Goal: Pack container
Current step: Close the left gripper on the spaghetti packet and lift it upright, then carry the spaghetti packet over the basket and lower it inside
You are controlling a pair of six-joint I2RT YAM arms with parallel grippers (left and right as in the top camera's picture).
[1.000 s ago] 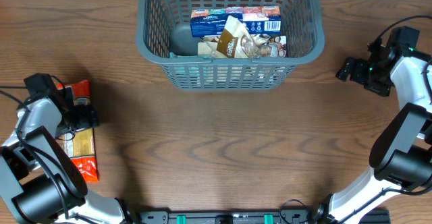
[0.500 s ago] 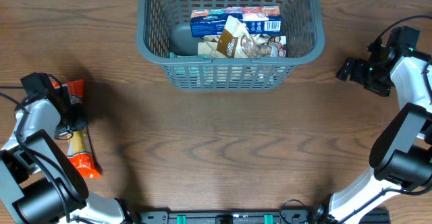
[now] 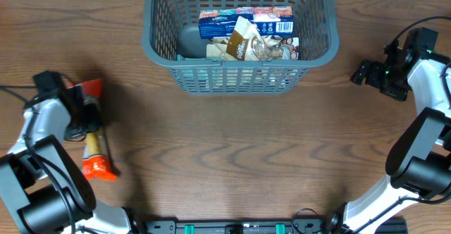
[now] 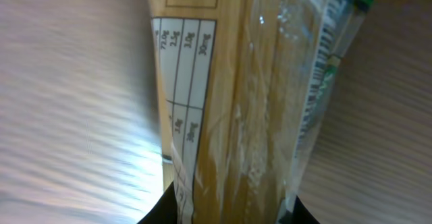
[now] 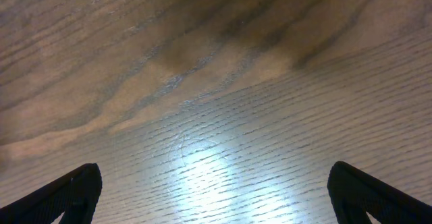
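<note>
Currently I read the left pincer (image 3: 86, 118) closed on a packet (image 3: 94, 146) at the surface's (image 3: 232, 156) left side. Right pincer (image 5: 216, 193) spread wide, holding nothing. Basket (image 3: 239, 77) top centre, well apart from both.

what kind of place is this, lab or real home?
Probably a lab bench rig, not a home: wood-grain table, left gripper clamped on a pasta packet, right gripper open over the table, and a basket of snack packets.
</note>
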